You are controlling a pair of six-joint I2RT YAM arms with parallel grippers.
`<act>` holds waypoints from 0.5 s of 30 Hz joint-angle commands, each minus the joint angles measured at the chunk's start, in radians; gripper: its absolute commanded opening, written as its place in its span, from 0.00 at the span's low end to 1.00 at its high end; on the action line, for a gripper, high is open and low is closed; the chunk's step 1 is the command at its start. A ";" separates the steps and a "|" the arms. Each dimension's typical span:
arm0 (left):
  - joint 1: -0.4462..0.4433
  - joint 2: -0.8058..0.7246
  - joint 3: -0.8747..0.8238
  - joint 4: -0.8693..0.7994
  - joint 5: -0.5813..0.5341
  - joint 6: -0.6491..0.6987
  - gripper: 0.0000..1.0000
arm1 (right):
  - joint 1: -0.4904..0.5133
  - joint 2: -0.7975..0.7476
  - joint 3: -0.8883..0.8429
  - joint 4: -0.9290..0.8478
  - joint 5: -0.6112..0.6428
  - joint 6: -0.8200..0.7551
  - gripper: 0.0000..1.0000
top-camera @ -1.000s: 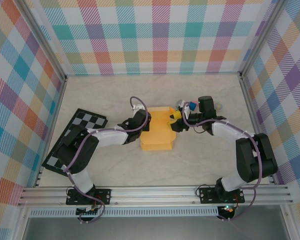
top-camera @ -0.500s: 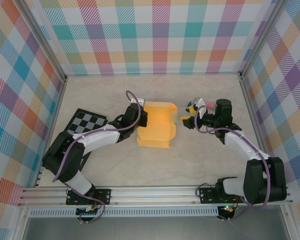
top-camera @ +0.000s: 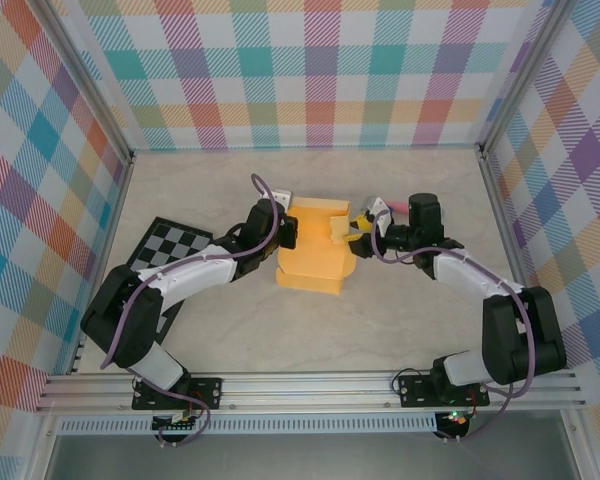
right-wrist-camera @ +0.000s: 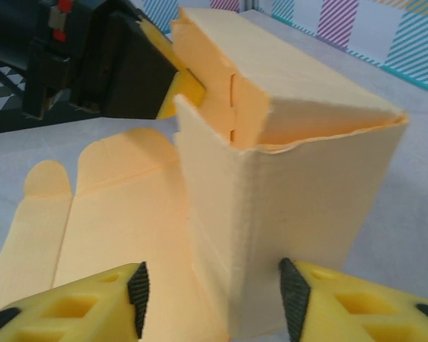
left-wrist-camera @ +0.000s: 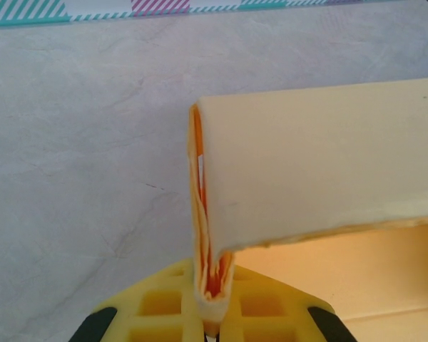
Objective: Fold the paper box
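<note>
Your paper box (top-camera: pixel 315 250) sits mid-table (top-camera: pixel 420 330), partly folded. Its far end stands up as a hollow open-topped section, and flat flaps lie on the surface toward the arm bases. Your left gripper (top-camera: pixel 286 232) is clamped tight on the box's left edge, and the left wrist view shows it pinching the doubled card wall. Your right gripper (top-camera: pixel 358 240) is at the box's right side with its jaws standing apart. They straddle a corner of the raised section and squeeze nothing. The checkered board (top-camera: pixel 160 265) lies well apart to the left, partly under the left arm.
</note>
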 commanded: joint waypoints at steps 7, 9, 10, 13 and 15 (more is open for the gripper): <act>0.007 -0.008 0.021 -0.004 0.022 -0.037 0.00 | 0.050 0.054 0.019 0.147 0.194 0.124 0.45; 0.005 -0.005 0.021 -0.005 0.020 -0.048 0.00 | 0.070 0.060 0.009 0.198 0.323 0.191 0.47; 0.005 -0.004 0.021 -0.007 0.015 -0.058 0.00 | 0.077 0.066 0.008 0.215 0.369 0.224 0.48; 0.002 0.001 0.023 -0.016 0.006 -0.091 0.00 | 0.106 0.079 -0.005 0.263 0.505 0.274 0.50; -0.001 0.007 0.026 -0.026 -0.002 -0.117 0.00 | 0.125 0.092 -0.004 0.273 0.560 0.276 0.50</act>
